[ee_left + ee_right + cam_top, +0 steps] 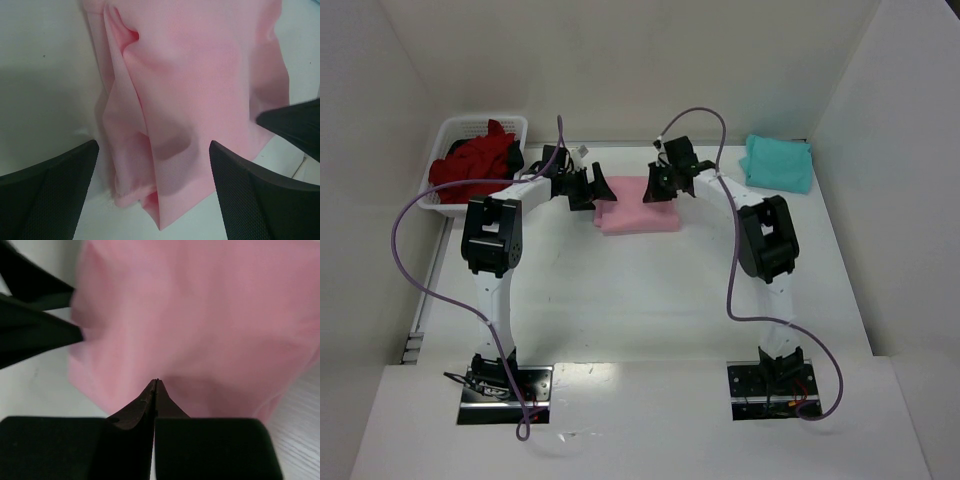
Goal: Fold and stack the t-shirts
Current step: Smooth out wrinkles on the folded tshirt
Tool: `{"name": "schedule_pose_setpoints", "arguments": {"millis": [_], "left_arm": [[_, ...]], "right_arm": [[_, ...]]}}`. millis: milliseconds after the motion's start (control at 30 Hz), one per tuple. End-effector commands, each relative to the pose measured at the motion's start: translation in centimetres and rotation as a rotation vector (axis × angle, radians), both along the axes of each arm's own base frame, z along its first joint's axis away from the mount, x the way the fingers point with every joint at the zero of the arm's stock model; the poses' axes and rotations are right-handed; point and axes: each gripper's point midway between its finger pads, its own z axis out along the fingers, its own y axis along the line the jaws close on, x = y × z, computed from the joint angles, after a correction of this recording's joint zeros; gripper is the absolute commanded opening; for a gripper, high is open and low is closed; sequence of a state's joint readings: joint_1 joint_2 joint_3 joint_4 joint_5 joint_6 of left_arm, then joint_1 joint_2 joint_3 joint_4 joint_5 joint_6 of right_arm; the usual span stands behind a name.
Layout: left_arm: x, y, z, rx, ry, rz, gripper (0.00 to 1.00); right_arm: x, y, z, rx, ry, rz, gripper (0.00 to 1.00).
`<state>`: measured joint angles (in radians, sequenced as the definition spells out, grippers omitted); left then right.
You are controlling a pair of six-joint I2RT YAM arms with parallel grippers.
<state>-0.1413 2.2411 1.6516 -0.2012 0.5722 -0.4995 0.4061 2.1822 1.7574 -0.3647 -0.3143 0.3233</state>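
folded pink t-shirt (638,208) is lying at far-centre of table (650,300), betw. the two arms. left gripper (152,150) is hovering wide open over its rumpled edge, holding nothing; right gripper (156,383) is sitting w/ fingers pressed fully together over the shirt's middle, any cloth pinch not discernible. teal t-shirt (778,162) is lying far right; dark red t-shirts (475,165) are sitting in basket (512,122) far left.

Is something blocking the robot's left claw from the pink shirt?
Nothing visible does. The left gripper is open right above the pink shirt, with only its cloth showing between the fingers. The right gripper, shut, is over the shirt's middle, not in between.
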Motion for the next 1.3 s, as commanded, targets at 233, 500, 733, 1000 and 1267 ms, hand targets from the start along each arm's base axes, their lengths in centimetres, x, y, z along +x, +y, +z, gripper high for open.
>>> {"name": "schedule_pose_setpoints", "arguments": {"millis": [233, 500, 733, 1000, 1267], "left_arm": [[0.2, 0.1, -0.9, 0.012, -0.004, -0.025, 0.99], [-0.1, 0.3, -1.7, 0.025, 0.024, -0.018, 0.99], [0.3, 0.3, -1.2, 0.033, 0.007, -0.019, 0.99], [0.1, 0.1, -2.3, -0.004, 0.024, 0.027, 0.99], [1.1, 1.2, -2.2, 0.007, -0.005, 0.164, 0.99]], "right_arm": [[3.0, -7.0, -3.0, -0.049, 0.025, -0.143, 0.0], [3.6, -10.2, -5.2, -0.107, 0.048, -0.191, 0.0], [4.9, -11.8, 0.0, -0.092, -0.038, -0.235, 0.0], [5.3, -9.2, 7.1, 0.051, -0.109, -0.163, 0.01], [3.3, -4.1, 3.4, 0.073, -0.034, -0.043, 0.01]]}}
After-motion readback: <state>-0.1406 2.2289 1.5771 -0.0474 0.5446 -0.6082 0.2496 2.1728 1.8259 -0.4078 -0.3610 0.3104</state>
